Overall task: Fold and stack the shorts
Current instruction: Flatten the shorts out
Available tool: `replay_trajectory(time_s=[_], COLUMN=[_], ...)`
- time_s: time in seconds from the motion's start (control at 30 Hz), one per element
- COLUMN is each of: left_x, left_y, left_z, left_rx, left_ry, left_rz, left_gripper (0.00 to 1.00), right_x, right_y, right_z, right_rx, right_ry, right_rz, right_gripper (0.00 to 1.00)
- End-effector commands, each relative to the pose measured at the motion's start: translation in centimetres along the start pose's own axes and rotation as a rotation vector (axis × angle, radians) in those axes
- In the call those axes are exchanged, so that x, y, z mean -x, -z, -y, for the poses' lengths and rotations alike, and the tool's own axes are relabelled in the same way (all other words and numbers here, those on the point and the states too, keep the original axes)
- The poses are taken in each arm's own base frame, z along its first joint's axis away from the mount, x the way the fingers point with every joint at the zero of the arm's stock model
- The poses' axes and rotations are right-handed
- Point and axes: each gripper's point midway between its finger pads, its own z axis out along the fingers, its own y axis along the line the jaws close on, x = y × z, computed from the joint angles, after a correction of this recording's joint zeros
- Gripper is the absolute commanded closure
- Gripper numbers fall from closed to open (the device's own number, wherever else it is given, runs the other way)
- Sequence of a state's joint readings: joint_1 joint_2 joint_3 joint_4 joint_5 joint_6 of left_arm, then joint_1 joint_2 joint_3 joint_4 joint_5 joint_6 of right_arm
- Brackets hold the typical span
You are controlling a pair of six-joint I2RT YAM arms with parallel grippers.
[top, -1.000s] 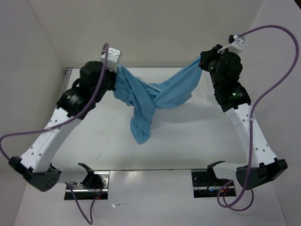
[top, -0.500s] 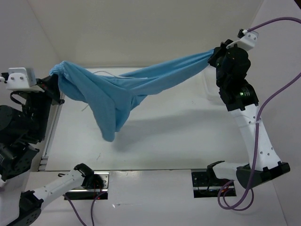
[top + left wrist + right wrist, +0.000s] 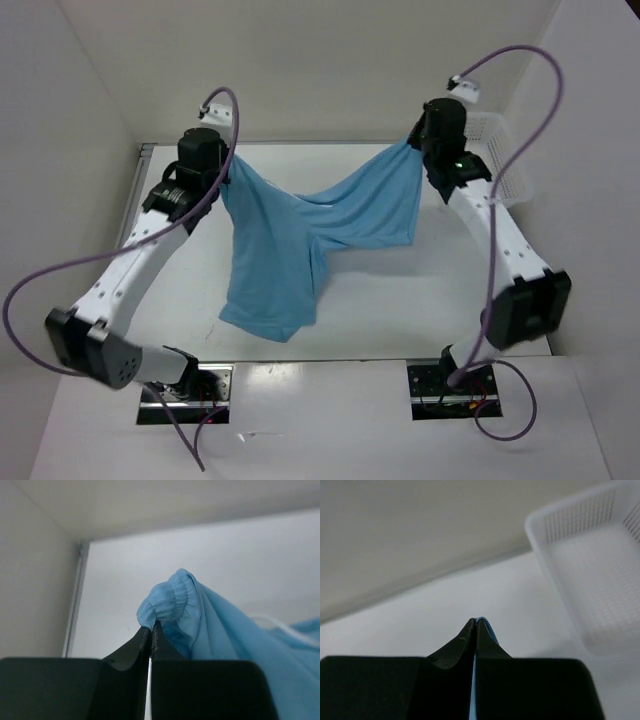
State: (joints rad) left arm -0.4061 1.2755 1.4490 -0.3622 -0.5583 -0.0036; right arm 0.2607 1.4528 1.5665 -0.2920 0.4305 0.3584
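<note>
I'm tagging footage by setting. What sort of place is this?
Probably a robotics lab test cell, not a home: a white table boxed in by plain white panels, with a cabled left arm and right arm bolted at its near edge, holding blue shorts between them.

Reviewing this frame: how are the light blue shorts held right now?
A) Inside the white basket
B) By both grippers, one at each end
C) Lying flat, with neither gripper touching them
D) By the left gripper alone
B: the left gripper is shut on the gathered waistband and the right gripper pinches a blue edge, so the shorts drape between the two arms.
</note>
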Motion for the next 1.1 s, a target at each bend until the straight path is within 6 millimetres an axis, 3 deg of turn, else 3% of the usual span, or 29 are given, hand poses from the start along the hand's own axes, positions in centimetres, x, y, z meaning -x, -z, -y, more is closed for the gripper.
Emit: replay_trajectory(time_s=[0.0, 0.03, 0.07, 0.1, 0.13, 0.17, 0.2, 0.27, 0.37, 0.4, 0.5, 0.53, 0.6, 0.63, 0.67, 0.7, 0.73, 0.77, 0.8, 0.97, 1.03, 1.07], left_x=[-6.1, -7.2, -10.5, -11.4, -12.2, -13.7, -14.1, -15.0, -15.8, -16.1, -16.1, -15.8, -16.0, -16.6, -17.0, -16.2, -16.7, -16.2, -16.6, -14.8, -14.3, -14.3], left_y=[-5.9, -7.4, -9.5, -10.2, -11.0, -12.2, -12.5, -13.1, -12.9, -13.0, -13.0, -13.1, -13.4, -13.9, -14.0, -14.5, -14.8, -14.8, -14.9, -14.4, -14.2, -14.2], left_z=[-0.2, -0.9, -2.6, -2.1, -2.2, -2.9, -3.0, -4.1, -5.8, -7.3, -8.5, -7.9, -7.6, -6.9, -6.0, -5.9, -5.6, -5.7, -5.6, -6.3, -6.3, -6.3], left_rx=[-0.070, -0.066, -0.039, -0.107, -0.130, -0.134, -0.144, -0.131, -0.090, -0.050, -0.055, -0.088, -0.117, -0.147, -0.196, -0.207, -0.220, -0.220, -0.222, -0.198, -0.206, -0.206], left_ry=[-0.008, 0.002, 0.009, 0.026, 0.038, 0.053, 0.059, 0.071, 0.080, 0.089, 0.113, 0.120, 0.131, 0.136, 0.145, 0.147, 0.150, 0.150, 0.151, 0.145, 0.146, 0.146], left_rz=[-0.133, -0.150, -0.233, -0.258, -0.270, -0.298, -0.318, -0.352, -0.376, -0.382, -0.369, -0.353, -0.339, -0.346, -0.354, -0.335, -0.353, -0.349, -0.364, -0.324, -0.313, -0.313], left_gripper=[1.00, 1.00, 1.00, 0.95, 0.79, 0.16, 0.01, 0.01, 0.01, 0.01, 0.01, 0.01, 0.01, 0.01, 0.01, 0.01, 0.01, 0.01, 0.01, 0.01, 0.01, 0.01], right_x=[-8.6, -9.8, -12.5, -13.4, -14.2, -15.5, -15.9, -16.2, -16.8, -17.4, -19.7, -22.8, -24.9, -27.5, -28.7, -30.1, -31.8, -34.0, -34.7, -40.3, -41.7, -43.0], right_y=[-5.8, -7.1, -9.0, -9.9, -10.7, -11.7, -12.0, -11.8, -9.4, -8.3, -5.5, -3.6, -1.0, 1.7, 3.3, 4.6, 6.1, 8.7, 10.1, 16.7, 18.4, 18.9], right_z=[0.9, 1.0, 1.0, 1.5, 1.2, 0.9, 0.7, -0.8, -3.2, -4.6, -6.2, -7.3, -9.2, -10.9, -11.7, -12.5, -12.7, -14.0, -14.6, -14.4, -14.9, -14.1], right_rx=[0.001, 0.003, -0.013, -0.023, -0.009, -0.007, -0.002, 0.038, 0.096, 0.125, 0.157, 0.192, 0.248, 0.300, 0.330, 0.345, 0.355, 0.403, 0.425, 0.465, 0.493, 0.453], right_ry=[-0.005, -0.001, 0.004, 0.006, 0.021, 0.029, 0.031, 0.033, 0.058, 0.070, 0.073, 0.109, 0.124, 0.167, 0.190, 0.205, 0.240, 0.287, 0.308, 0.427, 0.443, 0.483], right_rz=[-0.175, -0.205, -0.264, -0.282, -0.300, -0.338, -0.356, -0.372, -0.382, -0.393, -0.448, -0.518, -0.577, -0.641, -0.674, -0.707, -0.750, -0.798, -0.815, -0.933, -0.970, -0.995], right_gripper=[1.00, 1.00, 1.00, 1.00, 0.89, 0.42, 0.30, 0.10, 0.00, 0.00, 0.00, 0.00, 0.00, 0.00, 0.00, 0.00, 0.00, 0.00, 0.00, 0.00, 0.02, 0.02])
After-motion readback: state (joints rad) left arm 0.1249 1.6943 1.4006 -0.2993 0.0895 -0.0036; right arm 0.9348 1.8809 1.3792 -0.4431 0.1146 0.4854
